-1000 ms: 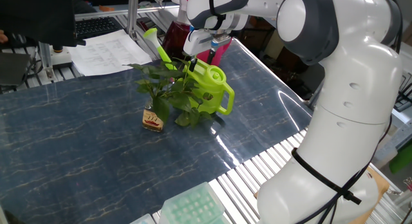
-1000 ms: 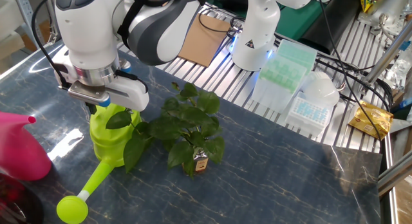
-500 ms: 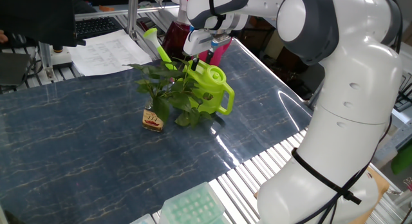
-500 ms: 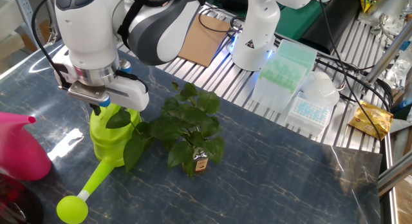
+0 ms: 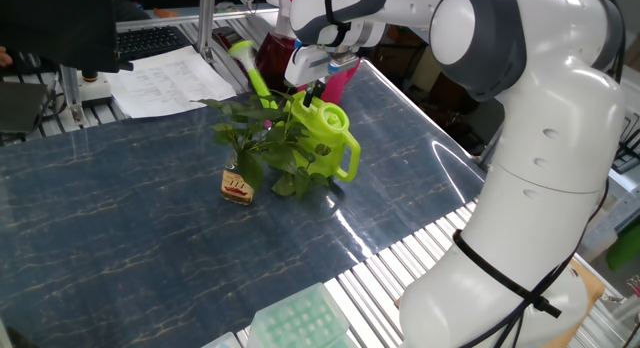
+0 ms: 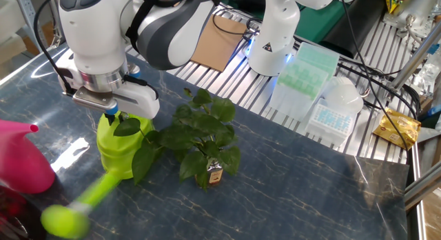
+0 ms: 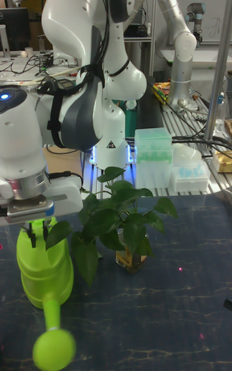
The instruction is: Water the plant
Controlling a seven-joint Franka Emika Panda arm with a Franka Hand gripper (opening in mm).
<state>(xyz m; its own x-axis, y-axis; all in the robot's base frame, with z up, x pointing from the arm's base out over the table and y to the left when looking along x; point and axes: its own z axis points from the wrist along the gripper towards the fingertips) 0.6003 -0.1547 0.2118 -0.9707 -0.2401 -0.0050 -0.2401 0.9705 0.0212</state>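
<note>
About to grip the lime green watering can [image 6: 118, 145], the claw [image 6: 110, 118] crowds the plant [image 6: 200, 140] near a pink watering can [image 6: 22, 157].

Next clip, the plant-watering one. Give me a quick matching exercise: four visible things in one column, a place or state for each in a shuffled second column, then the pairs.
Things:
1. lime green watering can
2. pink watering can
3. plant
4. gripper

Places or states:
A. standing in a small glass bottle with a red-yellow label
B. at the table's edge, close to the arm
C. open around the top of the can
D. spout blurred, beginning to move

Pairs: 1-D, 2-B, 3-A, 4-C
</note>
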